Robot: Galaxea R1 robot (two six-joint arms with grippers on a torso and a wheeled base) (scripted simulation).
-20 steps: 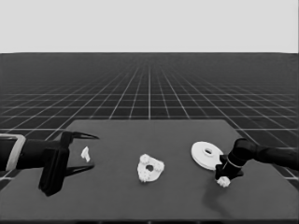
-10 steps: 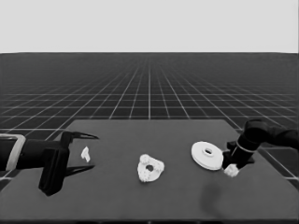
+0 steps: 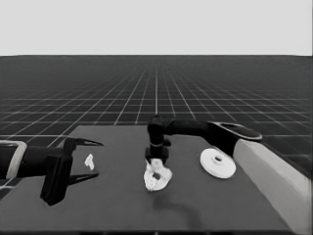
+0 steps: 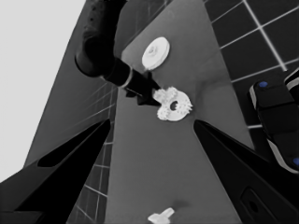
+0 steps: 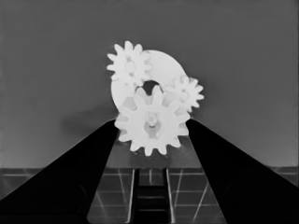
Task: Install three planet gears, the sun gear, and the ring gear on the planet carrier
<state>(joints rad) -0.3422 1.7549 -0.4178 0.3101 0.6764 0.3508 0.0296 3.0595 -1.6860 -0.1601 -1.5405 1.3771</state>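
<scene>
The right end effector (image 5: 150,128) pinches a small gear (image 5: 152,122) just over the smaller round part (image 3: 157,178), mid tabletop (image 3: 112,205), three gears on it; left end effector (image 3: 84,159) waits spread; larger round part (image 3: 217,163) lies right.

From across the table, the right gripper (image 3: 157,160) covered the far edge of the smaller round part (image 3: 157,180), whose gears blurred into one white lump. In the wrist view the held gear (image 5: 152,122) hid part of that disc's hole (image 5: 150,87)
</scene>
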